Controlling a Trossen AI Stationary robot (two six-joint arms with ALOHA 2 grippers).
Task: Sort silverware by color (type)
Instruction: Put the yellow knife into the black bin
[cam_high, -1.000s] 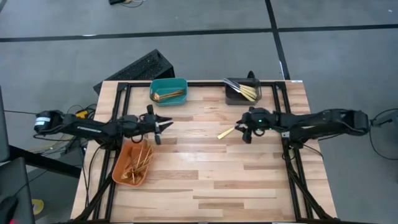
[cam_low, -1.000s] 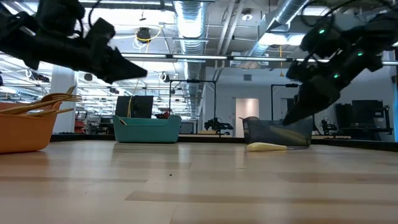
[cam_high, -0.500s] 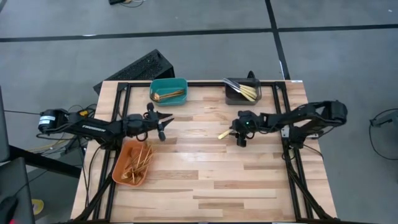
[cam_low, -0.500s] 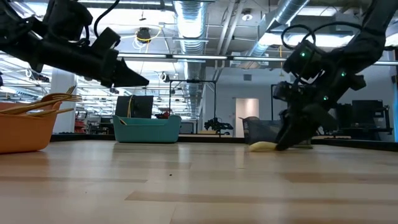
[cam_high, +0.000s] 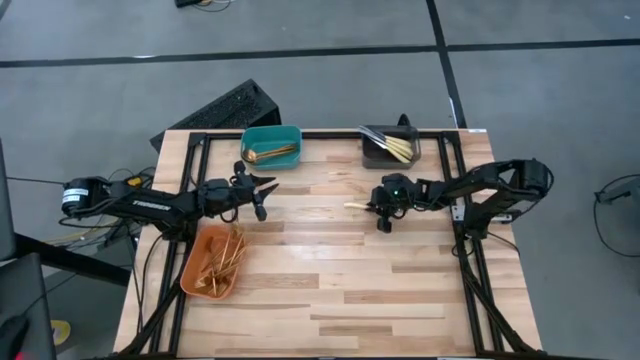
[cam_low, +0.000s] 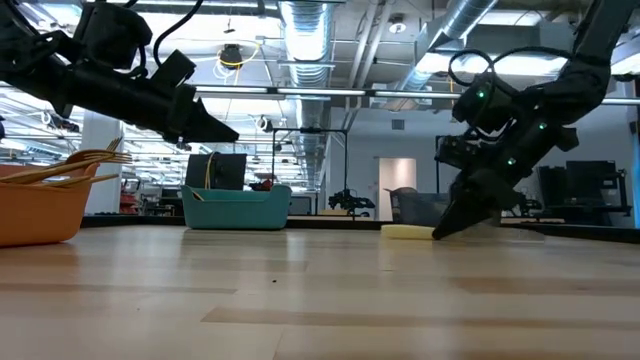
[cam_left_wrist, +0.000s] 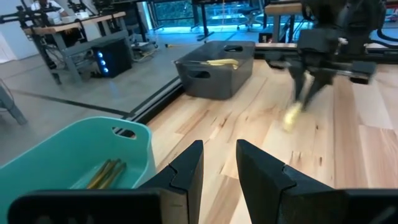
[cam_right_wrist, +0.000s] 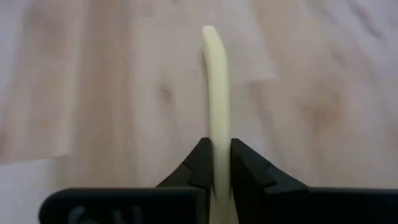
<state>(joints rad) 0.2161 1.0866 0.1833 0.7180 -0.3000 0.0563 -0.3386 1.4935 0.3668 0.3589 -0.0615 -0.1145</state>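
Wooden table (cam_high: 330, 290), mid-top area: gold utensil (cam_high: 356, 206) pinched at one end by right gripper (cam_high: 379, 208), long axis pointed straight ahead of fingers. Grey bin (cam_high: 390, 146) just beyond, nearer right arm. Left gripper (cam_high: 262, 190) parked by teal bin (cam_high: 271, 146), fingers slightly parted, nothing held.

— Bins? Teal bin (cam_high: 271, 146), dark grey bin (cam_high: 389, 147), orange bin (cam_high: 211, 262).
— Silverware? Gold cutlery (cam_high: 224, 256) in orange bin; pale gold piece (cam_right_wrist: 217, 102) between black fingers (cam_right_wrist: 200, 165).
— Table? Light wood planks (cam_high: 330, 270), striped in varied tan; black frame (cam_high: 477, 290).
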